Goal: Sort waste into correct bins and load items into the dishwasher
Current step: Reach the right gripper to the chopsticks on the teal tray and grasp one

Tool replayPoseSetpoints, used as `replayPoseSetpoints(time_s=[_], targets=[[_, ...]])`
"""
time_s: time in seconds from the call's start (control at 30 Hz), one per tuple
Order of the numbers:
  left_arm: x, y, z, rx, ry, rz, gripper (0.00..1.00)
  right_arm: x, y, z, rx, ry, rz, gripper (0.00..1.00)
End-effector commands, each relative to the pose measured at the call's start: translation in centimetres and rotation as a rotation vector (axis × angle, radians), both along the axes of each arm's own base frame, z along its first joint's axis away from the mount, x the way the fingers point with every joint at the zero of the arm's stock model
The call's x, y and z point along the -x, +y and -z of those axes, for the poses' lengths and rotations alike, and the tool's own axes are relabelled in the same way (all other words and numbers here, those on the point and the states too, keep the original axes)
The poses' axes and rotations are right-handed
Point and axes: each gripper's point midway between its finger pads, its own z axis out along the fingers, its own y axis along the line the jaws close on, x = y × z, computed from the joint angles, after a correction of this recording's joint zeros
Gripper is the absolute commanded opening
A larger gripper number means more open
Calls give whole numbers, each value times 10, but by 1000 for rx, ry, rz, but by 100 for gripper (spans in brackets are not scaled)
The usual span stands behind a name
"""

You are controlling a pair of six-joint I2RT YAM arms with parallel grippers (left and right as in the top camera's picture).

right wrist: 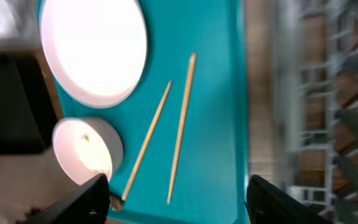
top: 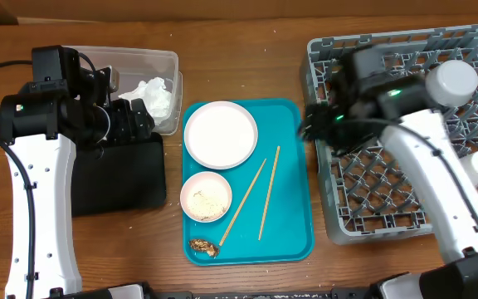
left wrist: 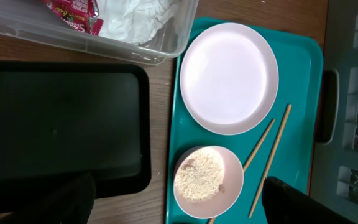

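Grippers both spread, empty: right gripper [top: 315, 124] at the left edge of the dish rack [top: 363, 208], left gripper [top: 133, 120] over the black tray [top: 119, 178] beside the clear tub [top: 169, 60]. On the teal tray [top: 293, 166] lie plate [top: 221, 134], rice-filled bowl [top: 206, 196], chopsticks [top: 269, 193], brown scrap [top: 203, 246].

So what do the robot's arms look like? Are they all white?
Not all white. The left arm and the right arm have long smooth white shells with chunky black joints. A thin black cable runs along the left one, and tiny green lights glow on the right one. The left end effector and the right end effector are black.
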Motion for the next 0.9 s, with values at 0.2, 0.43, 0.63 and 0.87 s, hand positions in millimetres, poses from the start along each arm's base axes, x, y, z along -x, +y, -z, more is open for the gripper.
replayPoseSetpoints(time_s=[0.2, 0.43, 0.63, 0.87], targets=[[-1, 1, -2, 0, -2, -8, 87, 55, 63, 99, 96, 179, -94, 72], [0, 1, -1, 1, 3, -8, 88, 70, 66, 155, 272, 251, -63, 70], [0, 1, 0, 0, 6, -8, 88, 74, 64, 181, 313, 311, -44, 56], [0, 1, 0, 1, 7, -8, 88, 75, 63, 192, 329, 331, -42, 31]])
